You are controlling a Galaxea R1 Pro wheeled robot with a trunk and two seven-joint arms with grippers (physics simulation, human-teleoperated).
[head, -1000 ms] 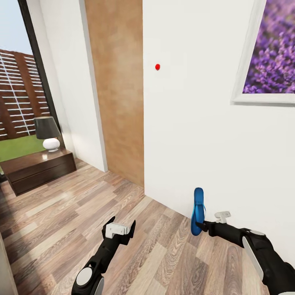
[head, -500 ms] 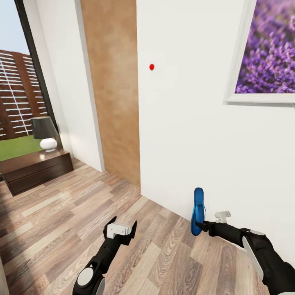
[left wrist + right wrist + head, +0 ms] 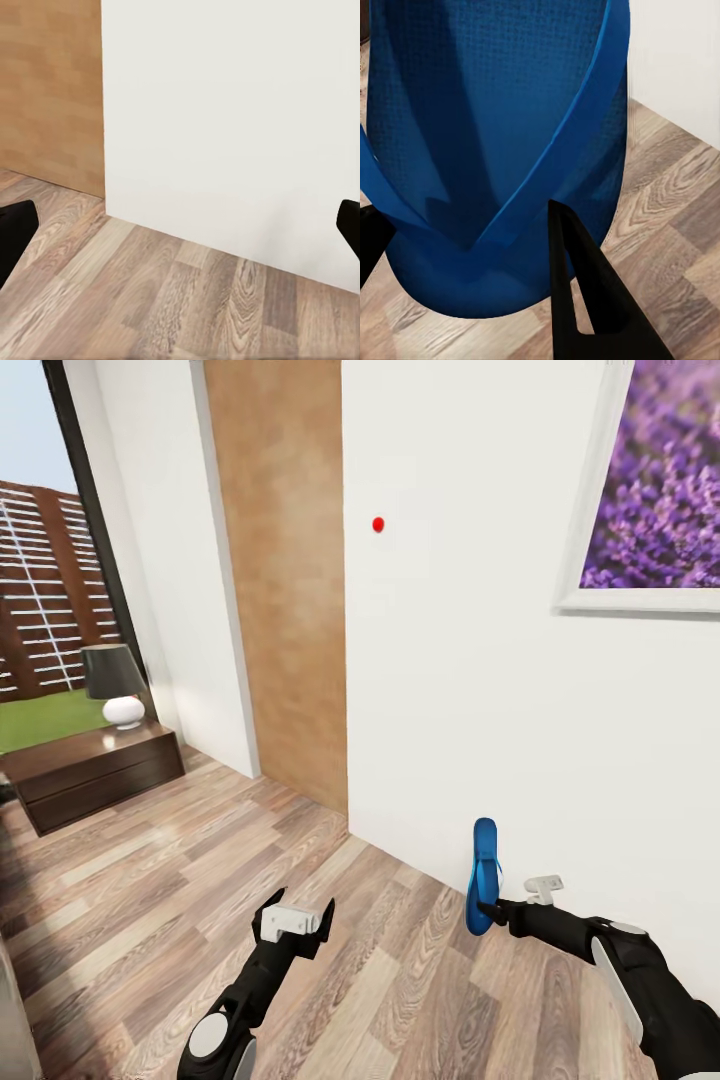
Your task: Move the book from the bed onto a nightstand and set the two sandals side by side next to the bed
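No readable text, label, brand, number or sign anywhere — not on walls, furniture or arms.

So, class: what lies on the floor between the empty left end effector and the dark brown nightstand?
Only bare wood-plank floor, seen in the head view, separates left end effector from nightstand.

Your arms are glossy black with pale grey joint caps; each gripper, left (image 3: 297,922) and right (image 3: 497,909), has black fingers on a white mount.

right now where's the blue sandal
In the head view the blue sandal hangs upright in the right gripper, low at the right, just in front of the white wall, above the wood floor.
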